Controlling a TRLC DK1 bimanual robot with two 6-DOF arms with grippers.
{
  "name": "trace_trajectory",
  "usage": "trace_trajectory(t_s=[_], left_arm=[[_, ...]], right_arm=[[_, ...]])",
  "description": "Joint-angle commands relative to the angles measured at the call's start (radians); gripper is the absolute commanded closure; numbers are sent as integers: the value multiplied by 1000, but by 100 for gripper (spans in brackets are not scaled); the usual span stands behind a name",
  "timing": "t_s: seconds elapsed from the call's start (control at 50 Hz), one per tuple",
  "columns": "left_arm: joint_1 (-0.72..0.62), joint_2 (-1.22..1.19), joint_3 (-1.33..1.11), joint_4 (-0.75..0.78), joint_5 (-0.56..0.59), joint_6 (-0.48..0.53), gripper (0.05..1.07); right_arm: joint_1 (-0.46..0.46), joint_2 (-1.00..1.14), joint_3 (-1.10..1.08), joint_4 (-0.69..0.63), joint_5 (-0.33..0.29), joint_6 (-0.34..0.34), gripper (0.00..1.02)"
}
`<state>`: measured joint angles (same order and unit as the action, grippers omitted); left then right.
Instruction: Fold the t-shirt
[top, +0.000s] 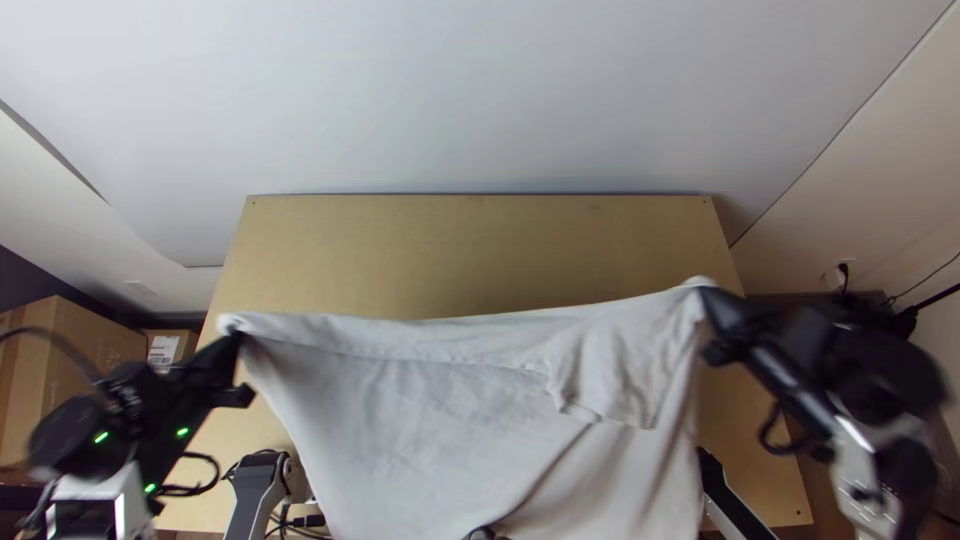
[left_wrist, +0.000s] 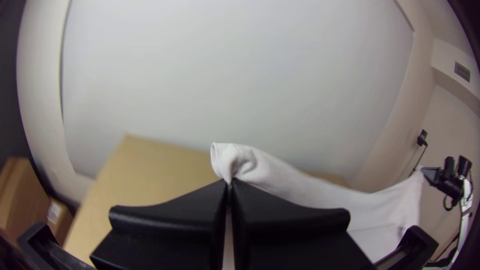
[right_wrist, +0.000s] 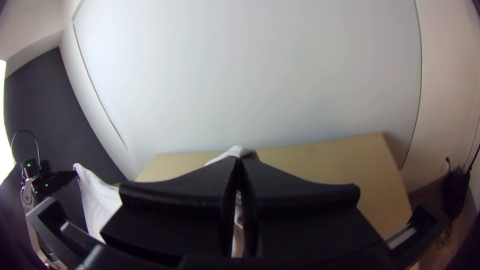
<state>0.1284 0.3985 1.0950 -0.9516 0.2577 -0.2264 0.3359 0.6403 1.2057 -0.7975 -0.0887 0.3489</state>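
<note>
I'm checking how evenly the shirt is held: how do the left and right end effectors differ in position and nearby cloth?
The left end effector grips the left end of the shirt's raised edge; the right end effector grips its right end. In the top view, the right one sits somewhat farther up than the left. A sleeve-like flap hangs near the right one; plainer cloth hangs by the left. Both are closed on cloth.
</note>
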Motion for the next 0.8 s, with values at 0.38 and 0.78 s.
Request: trace_trajectory(t_s=[0.38,0.78], left_arm=[[-90,502,-515,629,-9,10,105],[-102,1080,-224,887,-57,-8,105]], right_arm=[[-37,456,-340,512,10,160,100],[-117,923,-101,667,1,116,100]])
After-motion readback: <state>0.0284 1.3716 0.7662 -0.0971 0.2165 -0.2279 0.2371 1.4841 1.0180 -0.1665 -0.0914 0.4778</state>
